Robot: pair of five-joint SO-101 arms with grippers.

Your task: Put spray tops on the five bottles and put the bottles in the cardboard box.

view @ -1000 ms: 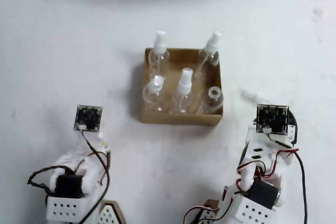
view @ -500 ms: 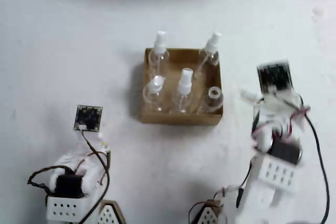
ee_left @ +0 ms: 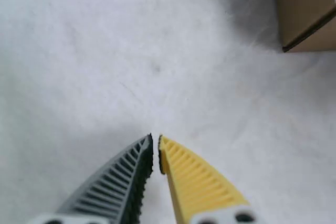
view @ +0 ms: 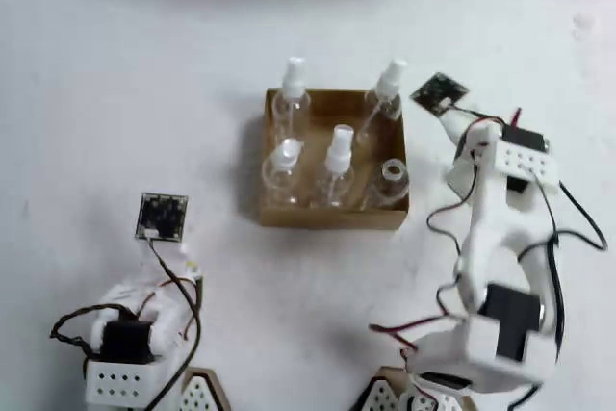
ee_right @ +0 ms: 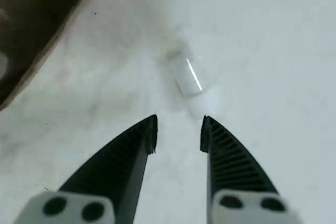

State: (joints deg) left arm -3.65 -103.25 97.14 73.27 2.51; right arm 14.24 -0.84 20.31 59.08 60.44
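Forward since a second ago, the right hand [ee_right: 178,129] hangs released just short of the loose spray top [ee_right: 186,77] on the surface [ee_right: 273,35], beside the cardboard box [view: 332,214]. From above, its arm hides that top, while the uncapped bottle [view: 392,180] stands in the box. Left hand [ee_left: 156,148] is clenched on nothing.

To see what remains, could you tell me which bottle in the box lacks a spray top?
The bottle in the cardboard box's near right corner; its neck is bare, while the other four carry white tops.
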